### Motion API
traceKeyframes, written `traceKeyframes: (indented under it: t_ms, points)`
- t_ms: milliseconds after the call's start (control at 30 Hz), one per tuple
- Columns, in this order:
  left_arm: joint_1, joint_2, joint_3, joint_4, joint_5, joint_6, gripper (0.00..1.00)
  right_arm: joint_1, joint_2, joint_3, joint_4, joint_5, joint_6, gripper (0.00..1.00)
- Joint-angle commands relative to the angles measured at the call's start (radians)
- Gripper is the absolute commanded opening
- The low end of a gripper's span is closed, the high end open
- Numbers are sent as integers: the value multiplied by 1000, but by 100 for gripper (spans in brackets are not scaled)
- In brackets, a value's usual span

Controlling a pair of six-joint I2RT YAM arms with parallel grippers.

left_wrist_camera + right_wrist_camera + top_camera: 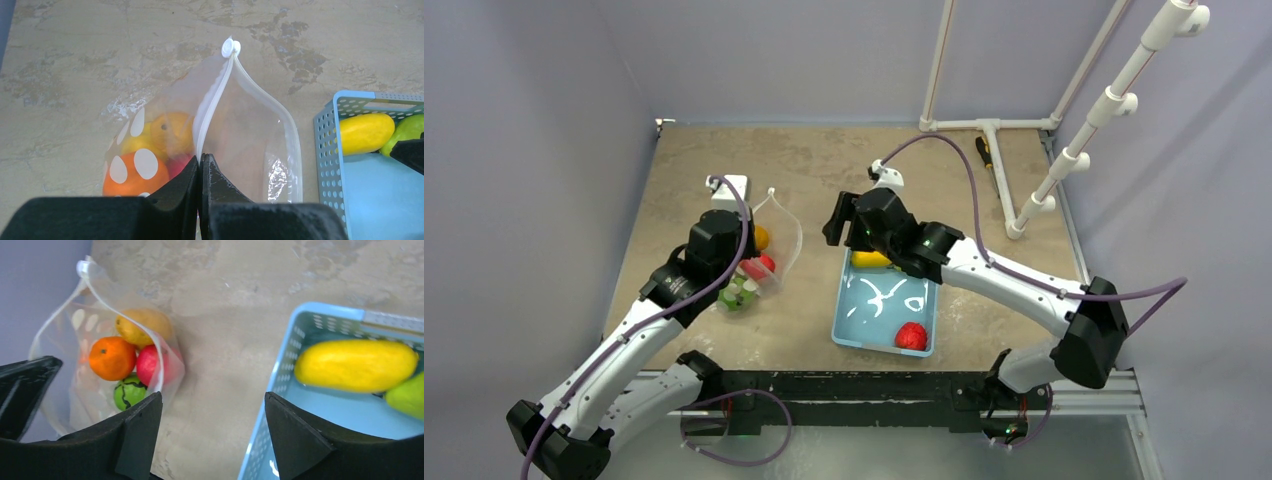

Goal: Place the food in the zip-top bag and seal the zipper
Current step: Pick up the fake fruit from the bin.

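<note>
The zip-top bag [774,245] lies left of centre with its mouth held open. Inside it I see an orange fruit [112,357], a red one [149,365], a green striped one [128,393] and a yellow one [142,325]. My left gripper [202,160] is shut on the whitish zipper [216,92] at the left side of the mouth. My right gripper [212,402] hangs open and holds nothing, over bare table between the bag and the basket. More food lies in the basket: a yellow fruit [356,365], a green one [407,396] and a red one [911,335].
The light-blue basket [840,318] stands at the table's near edge, right of the bag. A white pipe frame [989,126] rises at the back right, with a screwdriver [985,153] lying beside it. Grey walls close in the left and back.
</note>
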Motion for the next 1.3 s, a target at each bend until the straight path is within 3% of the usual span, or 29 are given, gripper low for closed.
traceKeyframes:
  t_ms: [0, 567, 1267]
  points:
    - [-4, -10, -4, 38, -7, 12, 0, -9, -51, -50, -89, 74, 109, 78]
    - [-4, -28, -3, 33, 9, 8, 0, -33, -9, -210, -177, 139, 559, 80]
    - [-4, -33, -6, 35, 17, 15, 0, -153, 101, -207, -45, 132, 602, 90]
